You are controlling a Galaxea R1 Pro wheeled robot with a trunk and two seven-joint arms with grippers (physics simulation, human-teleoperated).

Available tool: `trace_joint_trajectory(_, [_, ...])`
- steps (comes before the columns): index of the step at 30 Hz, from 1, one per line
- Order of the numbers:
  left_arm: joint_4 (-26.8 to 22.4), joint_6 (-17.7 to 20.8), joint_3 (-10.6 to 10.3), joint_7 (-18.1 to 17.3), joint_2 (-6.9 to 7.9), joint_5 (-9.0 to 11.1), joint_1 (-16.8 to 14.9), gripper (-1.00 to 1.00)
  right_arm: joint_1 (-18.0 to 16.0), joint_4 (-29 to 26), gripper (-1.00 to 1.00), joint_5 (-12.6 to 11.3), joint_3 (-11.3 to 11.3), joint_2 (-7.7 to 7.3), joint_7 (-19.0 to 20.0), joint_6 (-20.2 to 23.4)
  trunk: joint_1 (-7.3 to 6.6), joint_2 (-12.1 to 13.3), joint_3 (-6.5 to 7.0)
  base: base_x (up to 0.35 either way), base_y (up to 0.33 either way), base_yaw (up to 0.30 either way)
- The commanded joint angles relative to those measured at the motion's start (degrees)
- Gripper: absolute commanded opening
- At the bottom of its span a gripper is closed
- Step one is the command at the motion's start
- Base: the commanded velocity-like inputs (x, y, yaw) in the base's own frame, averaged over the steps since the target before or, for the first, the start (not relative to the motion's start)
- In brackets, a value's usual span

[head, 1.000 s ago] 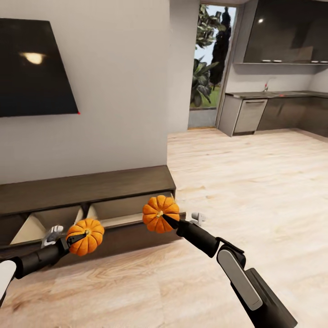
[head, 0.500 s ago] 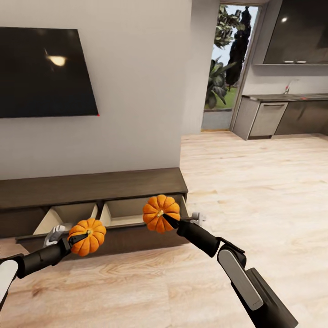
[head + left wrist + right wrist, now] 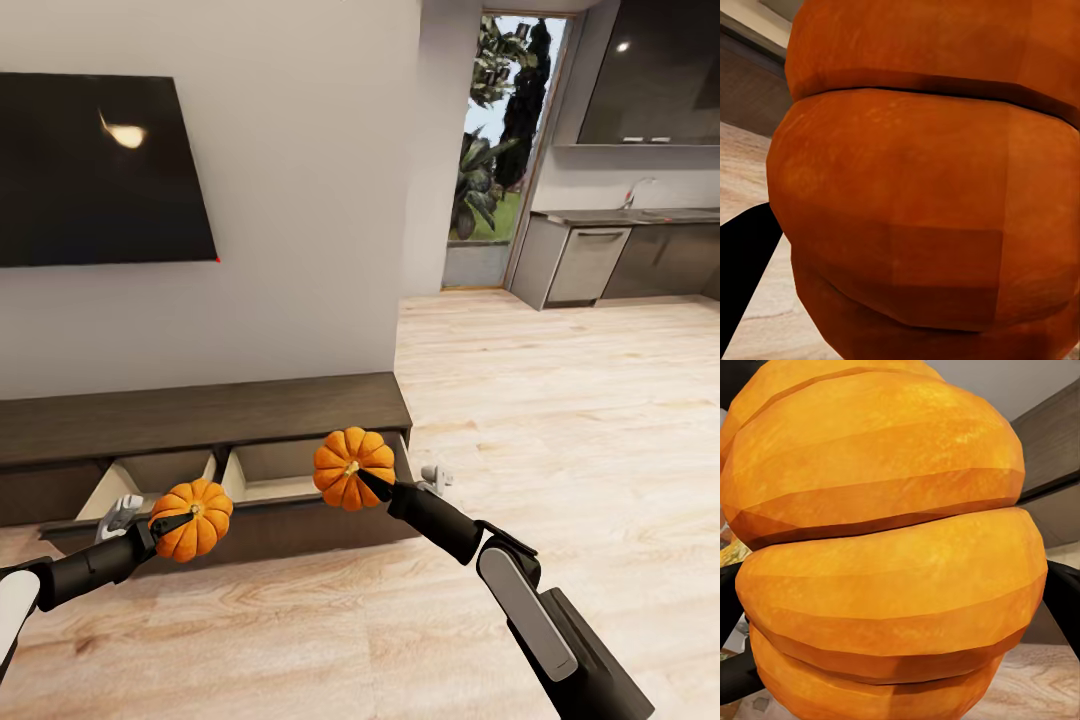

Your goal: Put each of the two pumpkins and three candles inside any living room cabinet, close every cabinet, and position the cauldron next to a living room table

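In front of the cabinet (image 3: pixel 200 415), both pumpkins are off the floor, one in each gripper. The left pumpkin (image 3: pixel 191 520) sits clamped in the left gripper (image 3: pixel 172 522), hanging just before the cabinet's lower front panel, below the open left drawer (image 3: pixel 150 478). The right pumpkin (image 3: pixel 352 468) is pinched by the right gripper (image 3: pixel 362 482) over the front lip of the open right drawer (image 3: pixel 300 465), near its right end. Both drawers show pale interiors; their contents are mostly hidden from this angle.

Risks, judged from here:
- Left pumpkin hangs lower than the drawer rim; moving straight forward would likely knock it against the dark front panel and jar it loose.
- Right pumpkin sits close to the drawer's outer corner; released now, it may catch the lip and roll out onto the wood floor (image 3: pixel 560 420).
- The ribbed round skin offers thin fingers little purchase, so any bump could twist it free.
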Motion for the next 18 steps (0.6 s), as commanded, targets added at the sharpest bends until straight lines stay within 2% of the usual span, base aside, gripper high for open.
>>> trace_joint_trajectory(1, [0.0, 0.3, 0.0, -0.3, -0.01, -0.5, 0.0, -1.0, 0.0, 0.0, -1.0, -0.2, 0.0, -0.02, -0.1, 0.1, -0.23, 0.4, 0.14, 0.0, 0.0, 0.0])
trace_joint_trajectory(6, [0.0, 0.3, -1.6, -0.1, -0.01, -0.6, 0.0, -1.0, 0.0, 0.1, -1.0, -0.3, 0.1, 0.09, -0.6, 0.4, -1.33, 2.4, 1.03, 0.0, 0.0, 0.0])
trace_joint_trajectory(9, [-1.2, 0.3, -2.9, 0.1, 0.06, -1.0, 0.0, -1.0, 0.0, 0.1, -1.0, -0.3, 0.2, 0.1, -5.1, 0.6, -1.99, 3.6, 1.57, 0.0, 0.0, 0.0])
trace_joint_trajectory(11, [-3.8, 0.3, -3.8, 0.2, 0.47, -1.3, 0.0, -1.0, 0.0, 0.1, -1.0, -0.3, 1.3, 0.12, -10.6, 1.1, -2.43, 4.4, 1.93, 0.0, 0.0, 0.0])
trace_joint_trajectory(12, [-5.0, 0.3, -4.1, 0.3, 0.61, -1.7, 0.0, -1.0, 0.0, 0.1, -1.0, -0.3, 2.9, 0.3, -14.0, 1.6, -2.65, 4.8, 2.11, 0.0, 0.0, 0.0])
trace_joint_trajectory(13, [-6.4, 0.3, -4.4, 0.6, 0.7, -2.8, -0.3, -1.0, 0.0, 0.1, -1.0, -0.2, 5.3, 1.26, -20.3, 2.2, -2.86, 5.2, 2.29, 0.0, 0.0, 0.0])
trace_joint_trajectory(14, [-7.2, 0.3, -4.6, 1.5, 0.55, -4.0, -0.5, -1.0, 0.0, -0.1, -1.0, -0.1, 6.5, 2.21, -24.7, 2.5, -3.08, 5.6, 2.47, 0.0, 0.0, 0.0])
trace_joint_trajectory(15, [-8.4, 0.3, -5.6, 3.8, 0.23, -5.9, -0.9, -1.0, 0.0, -0.7, -1.0, 0.0, 7.5, 3.61, -30.7, 2.7, -3.3, 6.0, 2.65, 0.0, 0.0, 0.0])
trace_joint_trajectory(18, [-9.5, 0.3, -9.3, 10.7, -0.27, -7.4, -2.8, -1.0, -0.4, -0.7, -1.0, 0.2, 8.8, 5.17, -39.3, 3.4, -3.96, 7.2, 3.19, 0.0, 0.0, 0.0])
